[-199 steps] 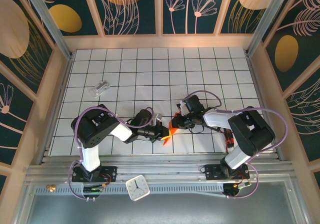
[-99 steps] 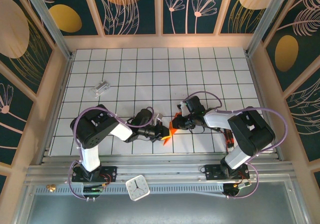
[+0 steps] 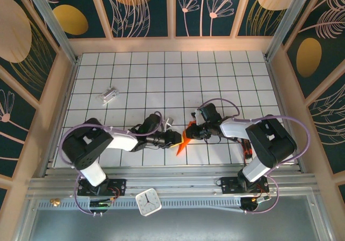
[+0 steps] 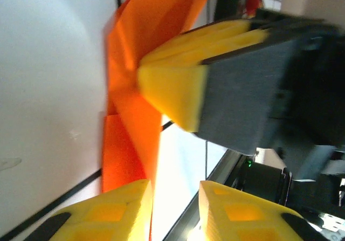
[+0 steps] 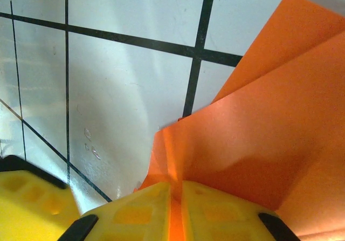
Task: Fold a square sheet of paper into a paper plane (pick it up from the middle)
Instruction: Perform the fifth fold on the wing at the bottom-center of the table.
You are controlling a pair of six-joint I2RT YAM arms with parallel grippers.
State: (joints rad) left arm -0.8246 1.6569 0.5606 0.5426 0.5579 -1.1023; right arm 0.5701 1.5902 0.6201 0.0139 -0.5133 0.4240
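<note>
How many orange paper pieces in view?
1. The orange paper is front centre, pinched by the right gripper, beside the left gripper; arms may hide more.

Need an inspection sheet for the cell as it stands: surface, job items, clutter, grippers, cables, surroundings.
Surface: white gridded table, no spills seen.
Job's things: folded orange paper, front middle, between the two grippers.
Clutter: small silvery block at left rear; clock on the front rail.
Grippers: right gripper pinched shut on the paper; left gripper jaws apart, paper edge beside one finger.
Cables: purple cables loop off both arms, none lying on the paper.
Surroundings: dark flower-patterned panels in wooden frames.
</note>
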